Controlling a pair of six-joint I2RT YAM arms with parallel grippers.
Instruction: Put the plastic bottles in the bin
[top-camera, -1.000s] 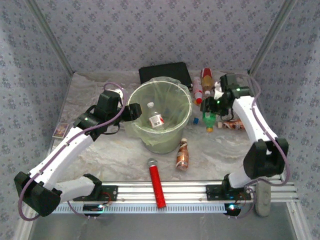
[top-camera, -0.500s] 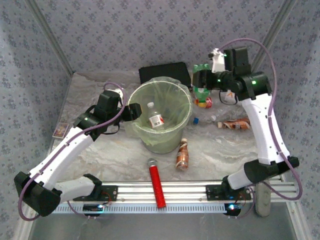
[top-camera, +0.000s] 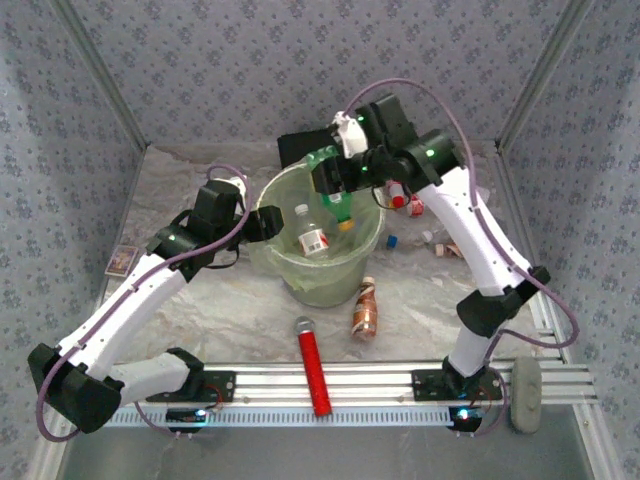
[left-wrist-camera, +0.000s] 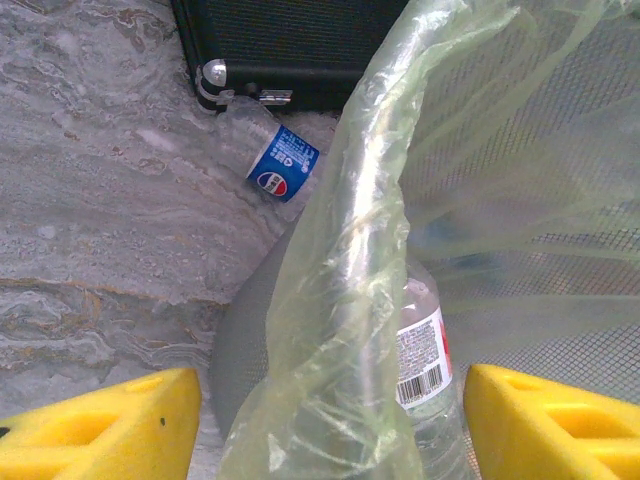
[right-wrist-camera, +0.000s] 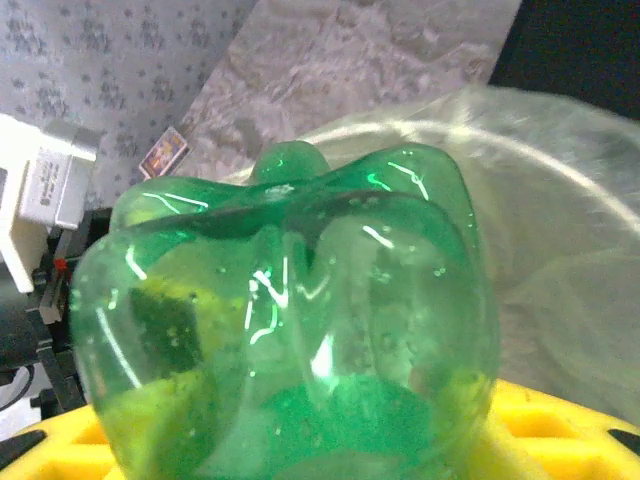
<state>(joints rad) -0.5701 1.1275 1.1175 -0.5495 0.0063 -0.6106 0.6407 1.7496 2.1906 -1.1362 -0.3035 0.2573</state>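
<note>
My right gripper (top-camera: 335, 182) is shut on a green bottle (top-camera: 340, 205) and holds it over the far side of the bin (top-camera: 290, 280), yellow cap pointing down. In the right wrist view the green bottle's base (right-wrist-camera: 290, 310) hides most of the yellow fingers (right-wrist-camera: 560, 420). A clear bottle with a red label (top-camera: 312, 238) lies inside the bin. My left gripper (top-camera: 266, 225) straddles the bin's left rim, its fingers (left-wrist-camera: 110, 420) open on either side of the liner (left-wrist-camera: 350, 330). A brown bottle (top-camera: 365, 308) lies in front of the bin. Other bottles (top-camera: 440, 245) lie at the right.
A black case (top-camera: 300, 148) lies behind the bin, with a clear Pepsi bottle (left-wrist-camera: 275, 165) against it. A red cylinder (top-camera: 312, 365) lies near the front rail. A small card (top-camera: 122, 260) sits at the left, and a blue cap (top-camera: 393, 241) to the right of the bin.
The right arm lifted the green bottle from the table's back right and swung it left, over the bin. The left arm has not moved.
</note>
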